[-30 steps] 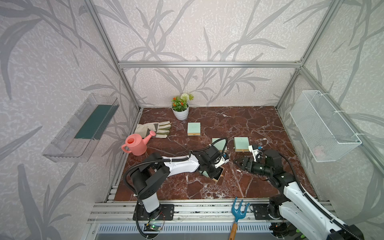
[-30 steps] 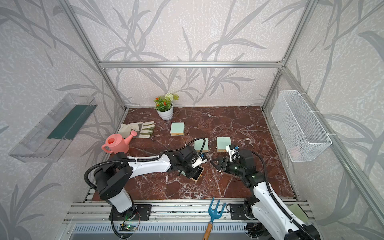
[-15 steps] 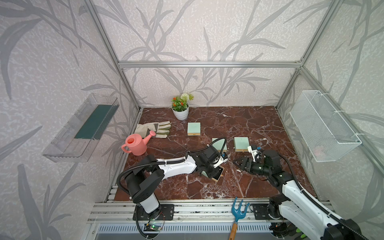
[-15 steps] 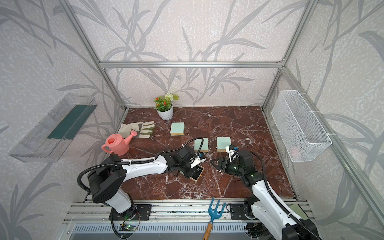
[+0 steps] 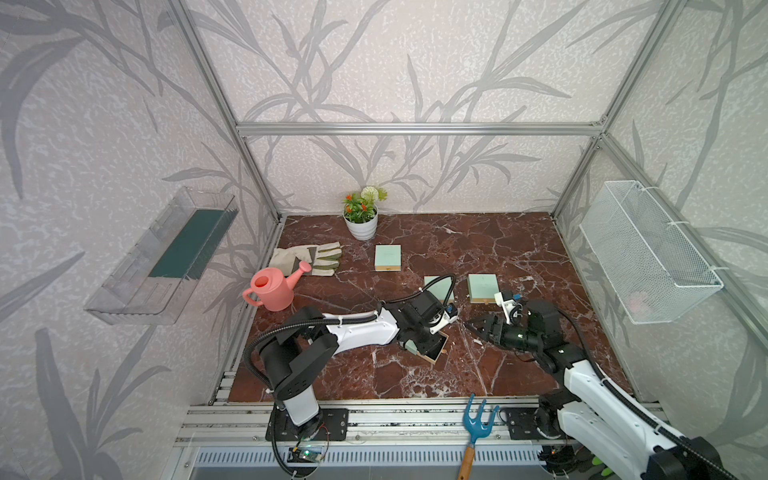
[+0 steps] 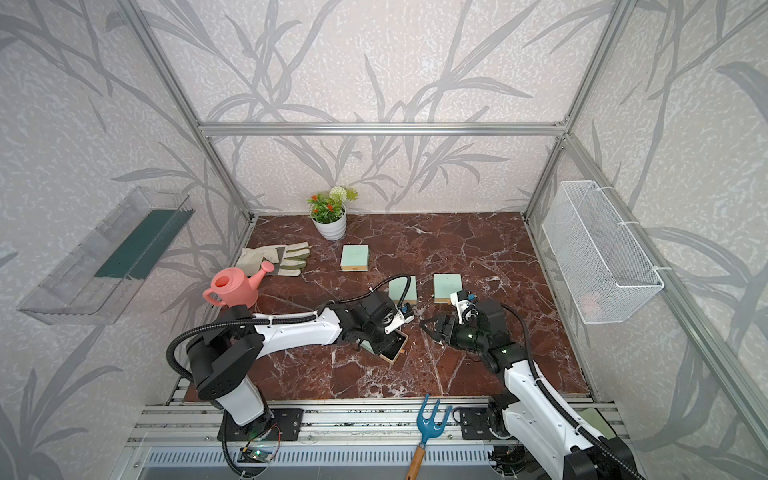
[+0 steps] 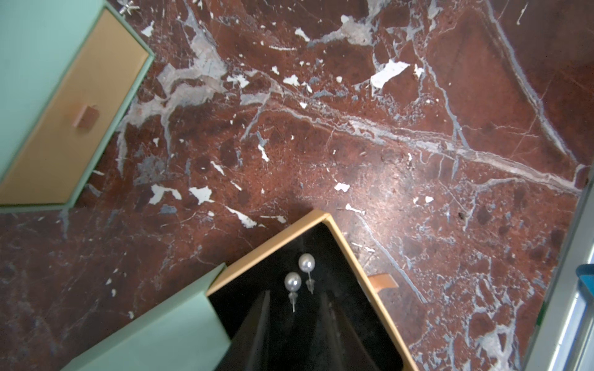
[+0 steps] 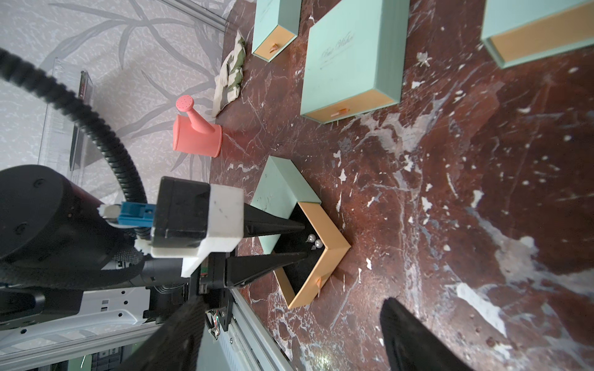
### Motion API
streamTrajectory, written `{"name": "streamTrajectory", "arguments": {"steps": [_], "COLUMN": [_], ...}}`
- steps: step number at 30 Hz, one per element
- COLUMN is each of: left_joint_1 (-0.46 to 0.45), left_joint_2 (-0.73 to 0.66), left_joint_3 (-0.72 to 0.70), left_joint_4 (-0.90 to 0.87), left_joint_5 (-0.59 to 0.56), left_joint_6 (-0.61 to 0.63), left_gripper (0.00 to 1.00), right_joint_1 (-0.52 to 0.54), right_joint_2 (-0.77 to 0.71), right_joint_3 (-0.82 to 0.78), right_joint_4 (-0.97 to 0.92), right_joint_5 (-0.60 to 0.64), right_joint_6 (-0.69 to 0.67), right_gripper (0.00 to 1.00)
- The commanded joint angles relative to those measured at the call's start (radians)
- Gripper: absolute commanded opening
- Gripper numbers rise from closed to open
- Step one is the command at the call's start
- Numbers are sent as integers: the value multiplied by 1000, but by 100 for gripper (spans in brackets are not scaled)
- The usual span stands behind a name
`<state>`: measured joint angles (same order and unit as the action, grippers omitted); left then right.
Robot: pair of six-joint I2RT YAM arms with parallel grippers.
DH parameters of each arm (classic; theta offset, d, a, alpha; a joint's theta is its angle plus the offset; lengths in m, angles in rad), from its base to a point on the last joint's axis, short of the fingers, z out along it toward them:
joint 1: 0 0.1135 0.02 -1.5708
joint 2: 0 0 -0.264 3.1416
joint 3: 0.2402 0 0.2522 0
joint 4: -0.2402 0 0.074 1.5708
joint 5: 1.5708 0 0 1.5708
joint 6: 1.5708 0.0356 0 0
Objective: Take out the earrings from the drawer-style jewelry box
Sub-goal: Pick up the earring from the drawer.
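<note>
earrings (image 7: 299, 276): in both top views too small to find, lost under the left gripper (image 8: 305, 240) at lower centre
drawer (image 5: 438, 354): only the front end shows past that gripper in both top views; the left wrist view's edge cuts it off
left fingers (image 7: 257, 321): blurred, dark on the black lining, outlines hard to trace
rake (image 5: 478, 419): handle end cut by the bottom edge
pink thing (image 5: 638, 301): right of frame, blurred behind the wire basket (image 5: 640, 249) mesh, cannot tell what
lid lettering (image 8: 337, 48): too faint to read
silvery speck (image 8: 423, 60): too small to identify
</note>
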<state>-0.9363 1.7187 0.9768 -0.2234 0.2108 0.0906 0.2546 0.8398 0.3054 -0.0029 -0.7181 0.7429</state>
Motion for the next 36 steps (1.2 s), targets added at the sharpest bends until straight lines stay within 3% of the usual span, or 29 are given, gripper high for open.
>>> {"name": "streamTrajectory", "arguments": {"steps": [1, 23, 36], "left_joint_1": [-4, -3, -4], "left_joint_2": [22, 71, -13], "left_joint_3": [27, 62, 40], "left_joint_4": [-5, -45, -64], "left_joint_5": [-21, -43, 5], "left_joint_6": [26, 11, -25], "left_gripper": [29, 20, 11], "right_joint_1": [-8, -11, -12], "right_joint_2": [-17, -18, -10], "right_joint_3": [-1, -19, -24], "right_joint_4": [0, 6, 20], "right_joint_5": [-17, -20, -15], "right_joint_6": [-13, 0, 5], "right_gripper": [86, 86, 86]}}
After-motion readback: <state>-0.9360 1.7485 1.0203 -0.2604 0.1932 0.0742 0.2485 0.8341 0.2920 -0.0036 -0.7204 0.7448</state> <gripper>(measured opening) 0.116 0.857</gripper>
